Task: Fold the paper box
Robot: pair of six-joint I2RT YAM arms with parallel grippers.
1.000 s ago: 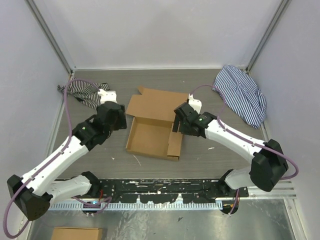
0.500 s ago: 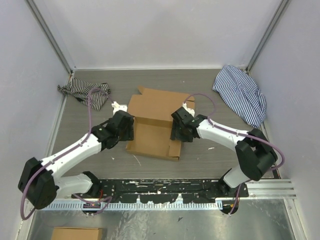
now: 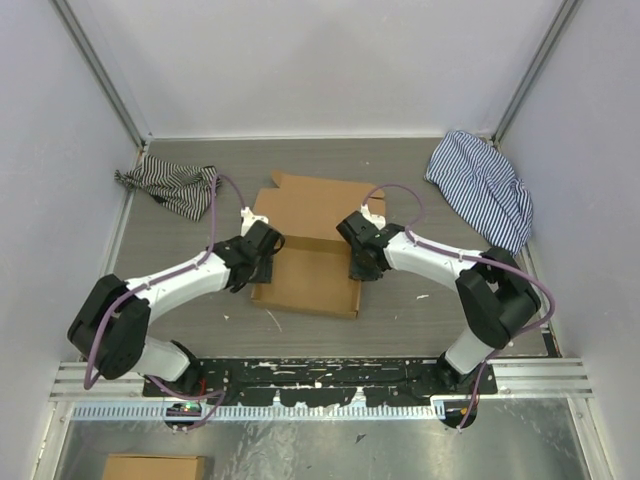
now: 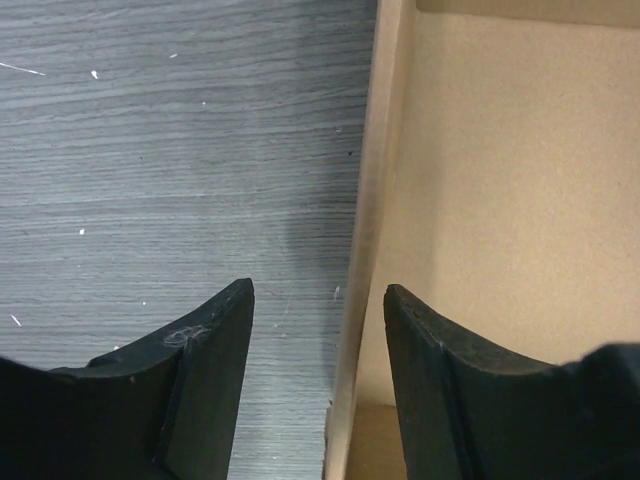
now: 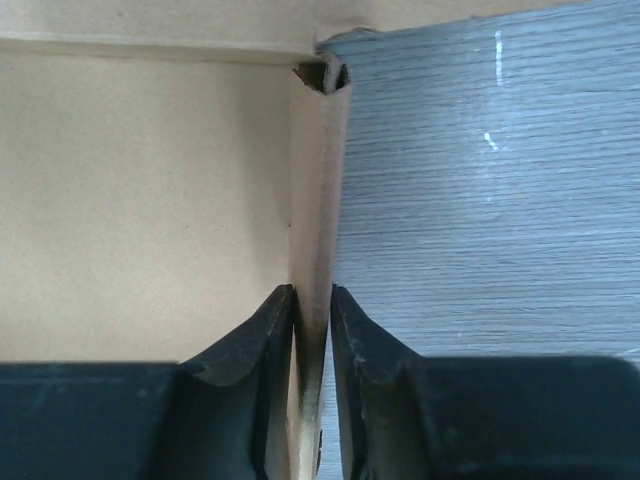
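The brown paper box (image 3: 312, 285) lies mid-table as a shallow tray with its walls raised, and its lid panel (image 3: 320, 205) lies flat behind it. My left gripper (image 3: 267, 263) is at the tray's left wall. In the left wrist view it (image 4: 318, 290) stands open astride that wall (image 4: 368, 220), one finger outside and one inside, neither touching. My right gripper (image 3: 358, 263) is at the tray's right wall. In the right wrist view it (image 5: 311, 292) is pinched on that wall (image 5: 314, 200), with the box floor (image 5: 140, 200) to its left.
A dark striped cloth (image 3: 170, 188) lies bunched at the back left, and a blue striped cloth (image 3: 482, 190) at the back right. White enclosure walls close in on three sides. A metal rail (image 3: 320, 375) runs along the near edge.
Both arms have stretched lower onto the box's side walls. The right gripper has closed on the right wall. The left gripper has come down astride the left wall, still open.
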